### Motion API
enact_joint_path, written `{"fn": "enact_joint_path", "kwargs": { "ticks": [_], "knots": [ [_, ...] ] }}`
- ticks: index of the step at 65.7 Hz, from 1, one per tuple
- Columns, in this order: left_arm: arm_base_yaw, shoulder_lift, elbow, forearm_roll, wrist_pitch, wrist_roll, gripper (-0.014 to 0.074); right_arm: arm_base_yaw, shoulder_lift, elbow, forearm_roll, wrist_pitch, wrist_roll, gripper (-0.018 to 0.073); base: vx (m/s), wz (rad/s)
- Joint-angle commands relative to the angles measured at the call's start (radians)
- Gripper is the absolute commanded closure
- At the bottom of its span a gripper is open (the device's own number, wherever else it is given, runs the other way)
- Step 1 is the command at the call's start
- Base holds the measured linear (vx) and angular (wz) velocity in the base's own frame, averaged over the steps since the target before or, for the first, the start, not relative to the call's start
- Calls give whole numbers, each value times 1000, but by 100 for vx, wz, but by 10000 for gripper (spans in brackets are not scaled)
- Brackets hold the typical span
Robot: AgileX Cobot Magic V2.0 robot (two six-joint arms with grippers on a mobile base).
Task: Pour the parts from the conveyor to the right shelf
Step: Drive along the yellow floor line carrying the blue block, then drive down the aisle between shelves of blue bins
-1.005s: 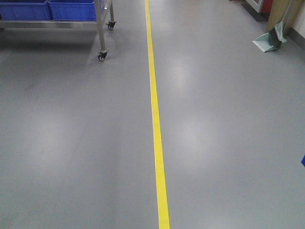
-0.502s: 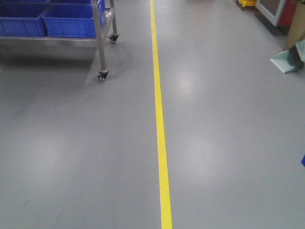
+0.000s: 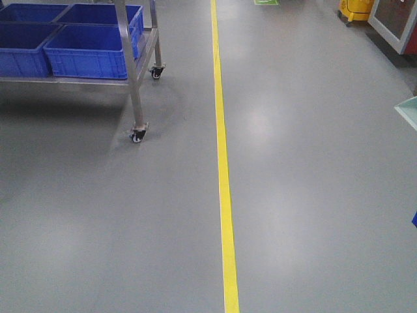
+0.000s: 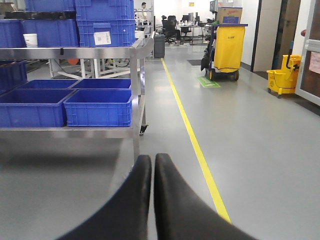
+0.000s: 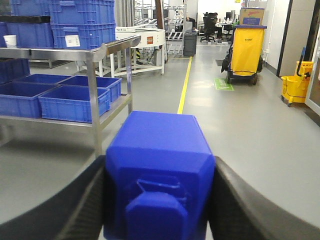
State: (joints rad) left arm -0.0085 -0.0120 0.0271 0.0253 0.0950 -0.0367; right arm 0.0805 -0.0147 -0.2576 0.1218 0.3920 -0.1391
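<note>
The bright-blue block [image 5: 159,150], stud facing the camera, is clamped in the right gripper [image 5: 159,161]; the steel shelf [image 5: 75,53] is seen left of it.

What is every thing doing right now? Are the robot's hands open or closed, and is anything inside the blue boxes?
Left gripper: shut, holding nothing.
Right gripper: shut on the blue block.
Blue block: clamped in the right gripper.
Steel shelf: upright on castor wheels, bins on its tiers.
Lower blue bins: open-topped, look empty.
Yellow mop bucket: upright.
</note>
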Motion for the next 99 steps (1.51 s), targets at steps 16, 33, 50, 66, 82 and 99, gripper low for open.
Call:
{"fn": "enact_joint_path", "kwargs": {
  "ticks": [16,33,50,66,82,99],
  "knots": [
    [-5,-12,-19,-6,-72,-8,603,-3,6,-27,1,-81,-9,568,71,2],
    [-5,-12,-19,-6,-72,-8,603,-3,6,-27,1,-82,-9,568,68,6],
    [-5,-12,-19,-6,-72,-8,603,-3,6,-27,1,-82,-9,568,66,13],
    [-5,-12,-19,-6,-72,-8,603,-3,6,-27,1,-82,-9,568,60,11],
    [-5,-12,-19,-6,-72,-8,603,-3,6,-27,1,-82,-9,568,54,18],
    [-5,-12,-19,-6,-72,-8,603,-3,6,-27,1,-81,-9,568,43,55]
  ]
}}
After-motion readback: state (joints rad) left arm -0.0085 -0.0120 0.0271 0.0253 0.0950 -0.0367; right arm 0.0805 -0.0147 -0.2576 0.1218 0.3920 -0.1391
